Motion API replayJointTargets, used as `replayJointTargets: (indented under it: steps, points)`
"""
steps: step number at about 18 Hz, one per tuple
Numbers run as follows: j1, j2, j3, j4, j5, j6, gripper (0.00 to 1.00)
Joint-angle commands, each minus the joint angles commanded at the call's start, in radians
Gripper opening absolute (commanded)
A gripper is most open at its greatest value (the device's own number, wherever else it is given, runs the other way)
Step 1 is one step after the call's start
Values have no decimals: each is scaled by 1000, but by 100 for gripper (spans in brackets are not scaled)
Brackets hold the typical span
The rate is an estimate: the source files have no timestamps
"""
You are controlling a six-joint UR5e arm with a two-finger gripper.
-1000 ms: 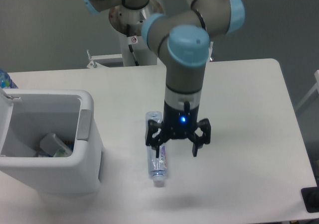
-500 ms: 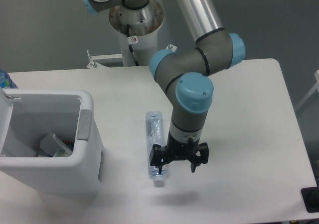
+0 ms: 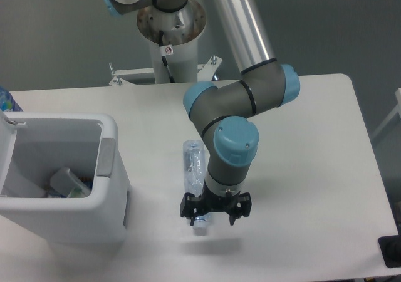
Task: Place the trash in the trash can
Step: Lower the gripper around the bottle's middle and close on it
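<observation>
The camera looks down at a white table from the front. On my left side of the picture stands the bin. It is a big white box with round corners and a grey tab on the side that faces me. Its top is open. Down inside it, at the bottom, lies the packet, a small crumpled white thing with a bit of green on it. I can see something dark just beside the packet, but it is too small to tell what it is.

The bottle lies flat on the table, to the right of the bin and apart from it. It is long and clear with blue print. Its white cap points toward the front edge of the table. It is not in the bin yet.

My gripper is on its way down, right over the cap end of the bottle. My two fingers are spread wide, one on each side, and they hold nothing. The fingers are still higher than the bottle's neck, and the cap peeks out just below my gripper. My fingers do not touch the table or the bottle. My arm covers part of the bottle's right side.
</observation>
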Motion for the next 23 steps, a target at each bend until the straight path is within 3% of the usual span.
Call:
replayJointTargets:
  steps: [8, 17, 23]
  points:
    - [-26, -34, 2, 6, 0, -6, 100]
    - [-41, -63, 2, 6, 35, -21, 93]
    - [-43, -69, 3, 8, 58, -32, 76]
